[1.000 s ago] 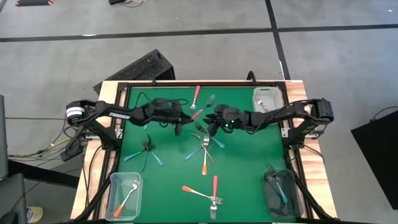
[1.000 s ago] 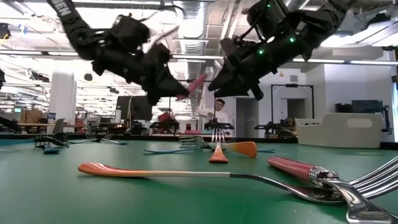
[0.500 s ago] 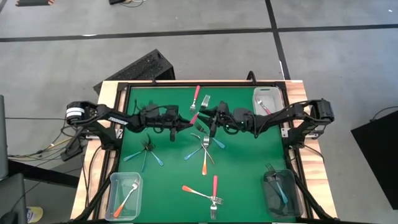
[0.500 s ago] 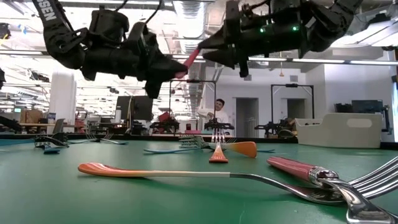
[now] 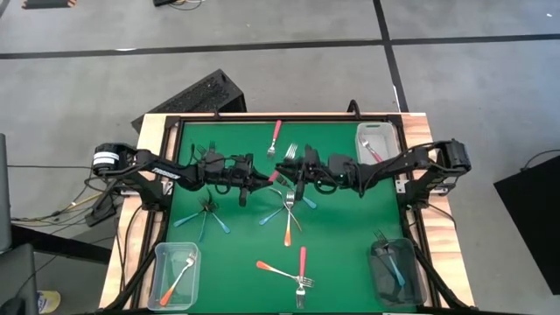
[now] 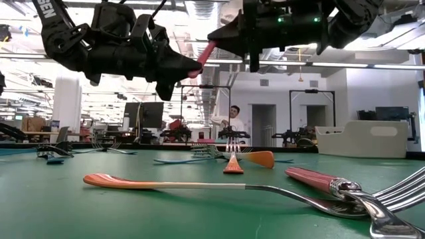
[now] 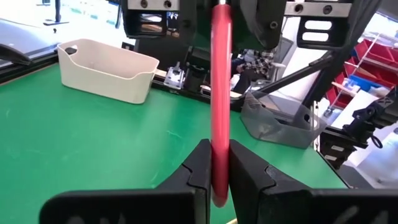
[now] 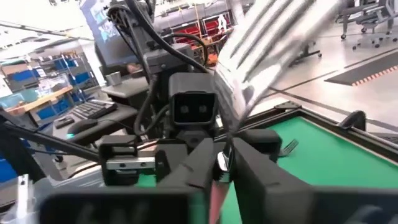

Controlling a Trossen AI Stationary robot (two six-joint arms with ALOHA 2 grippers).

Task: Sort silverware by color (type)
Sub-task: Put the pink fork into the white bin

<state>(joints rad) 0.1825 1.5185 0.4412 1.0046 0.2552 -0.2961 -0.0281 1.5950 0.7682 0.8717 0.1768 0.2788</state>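
Observation:
A pink-red fork (image 5: 282,164) hangs in the air over the middle of the green table (image 5: 350,227), held by both grippers. My left gripper (image 5: 262,178) reaches in from the table's left and is shut on the pink handle. My right gripper (image 5: 294,168) reaches in from the table's right and is shut on the same fork nearer its metal part. The silver tines (image 5: 291,151) stick out toward the far edge. In the low view the handle (image 6: 204,54) slants up from the left gripper (image 6: 192,66) to the right one (image 6: 222,36). My left gripper pinches the pink handle near its free end (image 7: 218,163) between its two fingers. The fingers lie level, coming from the table's left, roughly across the handle. The fork is lifted clear of the table. My right gripper pinches the fork where the handle meets the metal neck (image 8: 222,157), coming level from the table's right and lying across it. The tines (image 8: 273,37) stand out beyond the fingers, clear of everything.
A white bin stands at the far right (image 5: 376,140) and clear bins at the near left (image 5: 175,273) and near right (image 5: 394,267), each with a fork inside. Loose forks lie in a blue cluster (image 5: 206,214), a mixed cluster (image 5: 289,210), a near pair (image 5: 293,271), and one pink fork (image 5: 276,133) at the far edge.
My right gripper has turned from slanting down to level, risen, and taken hold of the fork. My left gripper has tipped to level and carried the fork up and toward the near edge.

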